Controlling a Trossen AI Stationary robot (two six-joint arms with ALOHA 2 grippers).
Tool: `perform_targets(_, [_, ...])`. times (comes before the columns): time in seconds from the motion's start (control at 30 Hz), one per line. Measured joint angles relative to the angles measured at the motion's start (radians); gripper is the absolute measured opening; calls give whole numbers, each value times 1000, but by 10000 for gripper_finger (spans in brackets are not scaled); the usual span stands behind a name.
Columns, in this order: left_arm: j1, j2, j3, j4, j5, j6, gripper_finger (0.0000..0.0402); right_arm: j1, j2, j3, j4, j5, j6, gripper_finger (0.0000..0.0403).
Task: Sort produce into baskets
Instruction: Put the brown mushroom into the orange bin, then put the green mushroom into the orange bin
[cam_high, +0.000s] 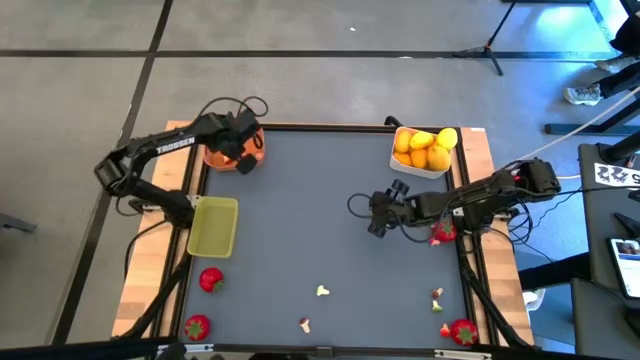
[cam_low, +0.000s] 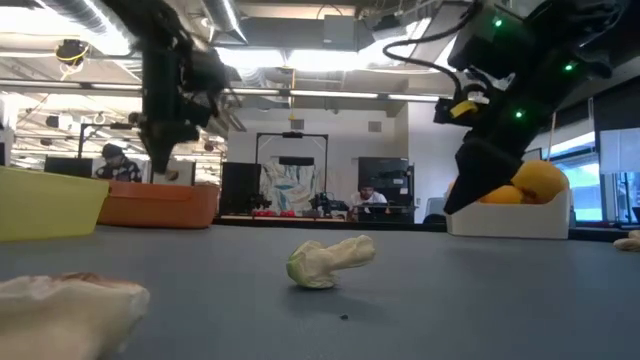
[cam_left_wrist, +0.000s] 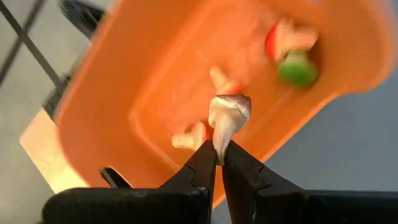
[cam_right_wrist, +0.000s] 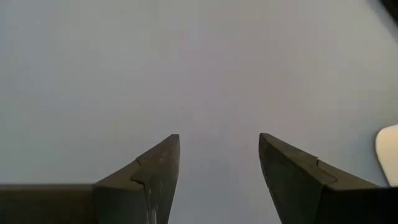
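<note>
My left gripper (cam_left_wrist: 219, 152) hangs over the orange basket (cam_high: 222, 156) at the far left, shut on a small pale bit of produce (cam_left_wrist: 228, 112). Several pale-and-red bits (cam_left_wrist: 287, 36) and a green one (cam_left_wrist: 297, 70) lie on the floor of the orange basket (cam_left_wrist: 155, 74). My right gripper (cam_high: 378, 220) stands open over bare mat right of centre, nothing between its fingers (cam_right_wrist: 163, 168). The white basket (cam_high: 412, 166) holds yellow and orange citrus (cam_high: 425, 148). The yellow-green basket (cam_high: 213, 226) stands at the left. My left gripper pinches the pale bit by its narrow end (cam_left_wrist: 219, 142) between the tips of its two fingers. The fingers slant down from above. The bit's wider, rounded end (cam_left_wrist: 231, 106) sticks out beyond the fingertips, lifted clear above the orange basket's floor.
Red strawberries (cam_high: 443, 232) lie at the near left (cam_high: 210, 279) (cam_high: 197, 326), under the right arm and at the near right corner (cam_high: 463, 331). Small pale bits lie along the near edge (cam_high: 322, 291) (cam_high: 305, 324) (cam_high: 437, 296). The mat's middle is bare.
</note>
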Motion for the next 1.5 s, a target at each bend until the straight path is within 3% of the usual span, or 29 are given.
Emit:
perform_targets(0.27, [28,67,-13,35,4,16,37,-7,0,0,-33,-57,-23,218])
perform_targets(0.53, [26,67,-7,77,7,-3,132,-6,-3,3,-61,-165,-22,218])
perform_targets(0.73, [-45,-8,-4,86,50,-65,171,-6,-26,88,-296,-280,-25,218])
perform_targets(0.9, [-189,-87,-4,86,103,-118,175,50,-36,121,-285,-425,-63,218])
perform_targets(1.13, [-472,-124,-4,170,132,-197,175,149,-35,124,-25,-399,-91,218])
perform_targets(1.33, [-689,-85,-52,443,292,-219,175,185,-35,124,12,-333,-41,218])
perform_targets(1.5, [-838,-28,-105,741,327,-213,175,192,-34,124,16,-313,24,218])
